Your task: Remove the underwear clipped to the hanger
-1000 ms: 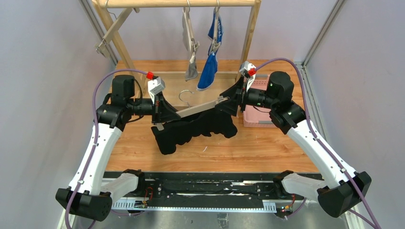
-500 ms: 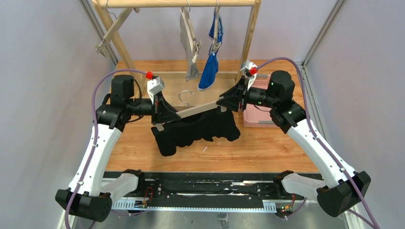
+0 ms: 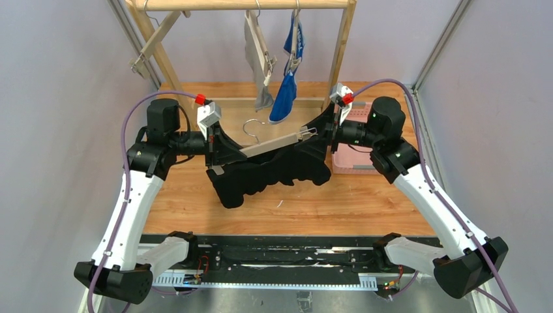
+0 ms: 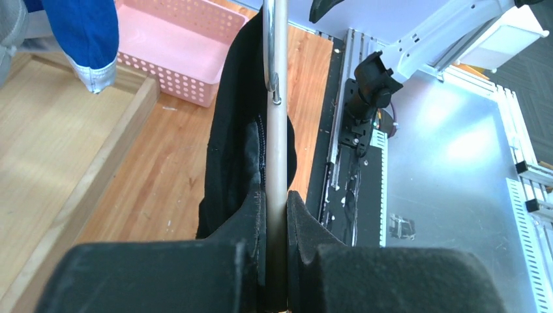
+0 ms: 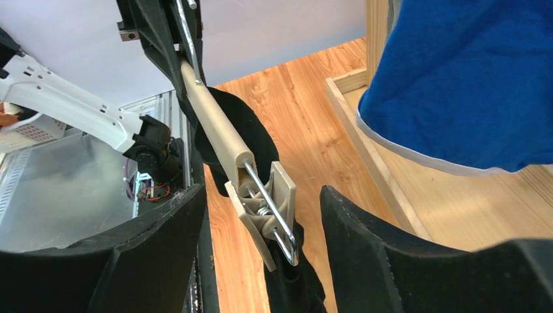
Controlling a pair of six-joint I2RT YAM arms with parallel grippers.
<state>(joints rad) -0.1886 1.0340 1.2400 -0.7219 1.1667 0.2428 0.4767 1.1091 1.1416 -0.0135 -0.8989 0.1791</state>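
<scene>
Left claw (image 3: 224, 154) – fingers pressed together on the left end of the beige bar hanger (image 3: 270, 145). In the left wrist view the claw (image 4: 275, 203) pinches the hanger's bar (image 4: 279, 130) flat between both pads, with no gap showing.

Right claw (image 3: 321, 139) – jaws apart, straddling the hanger's right end. In the right wrist view the claw (image 5: 262, 193) has one finger on each side of the beige spring clip (image 5: 267, 215), with open space between clip and either finger. The bar (image 5: 212, 117) runs away from the clip towards the other arm.

The hanger is held in the air over the wooden desk (image 3: 365, 202), tilted, right end higher. Its metal hook (image 3: 251, 127) points towards the back.

Black cloth briefs (image 3: 274, 173) hang under the bar and sag low over the desk. The cloth runs along the bar in the left wrist view (image 4: 235, 130) and trails down from below the clip in the right wrist view (image 5: 293, 287).

Grey cloth briefs (image 3: 263, 96) and bright blue briefs with white trim (image 3: 285, 98) hang side by side from hangers on the wooden rack (image 3: 241, 4) at the back. The blue pair also shows in both wrist views (image 4: 78, 26) (image 5: 469, 85).

Pink perforated plastic basket (image 3: 345, 171) sits on the desk under the right arm, just right of the black briefs.
</scene>
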